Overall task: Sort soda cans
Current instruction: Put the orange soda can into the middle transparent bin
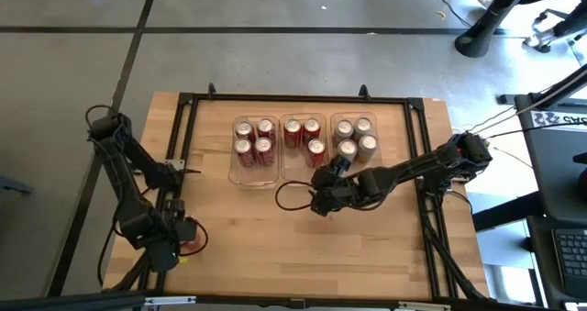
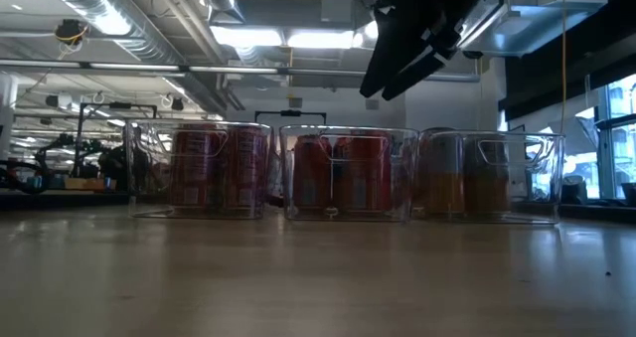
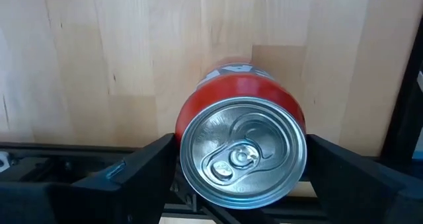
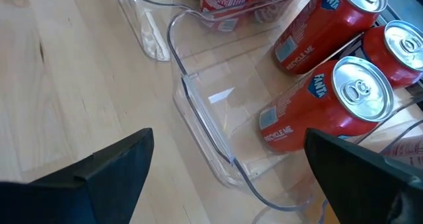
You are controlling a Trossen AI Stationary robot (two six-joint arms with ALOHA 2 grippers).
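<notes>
Left gripper (image 3: pixel 241 178) sits at the near left corner of the table (image 1: pixel 303 256), fingers closed on the sides of a red can (image 3: pixel 241 145). In the left wrist view the can's silver top faces the camera, one dark finger (image 3: pixel 142 174) on each flank of the body. Grip looks square across the widest part.

Right gripper (image 4: pixel 228 171) hangs above the near end of the middle tray (image 4: pixel 205 128), fingers spread wide, holding nothing. Its wrist view shows an empty slot at that near end, with three red cans (image 4: pixel 330 98) standing in the rest of the tray.

Three clear trays in a row at the far middle of the table. Left tray (image 1: pixel 254 150): four red cans, room at the near end. Middle tray: three red, more than one place free. Right tray (image 1: pixel 353 138): four grey and orange cans (image 1: pixel 347 149), room at the near end. So the held can is the only one outside the trays, and well apart from them.

Handling, as a judgement: a can is a rigid cylinder, thin-walled, smooth painted metal, likely slick. If full it carries some weight and could slide down in a loose hold; if empty it dents easily under hard squeeze. Best hold is mid-body across the diameter, kept upright. The rim is a poor hold. Trays are light and may shift if knocked on placing.
</notes>
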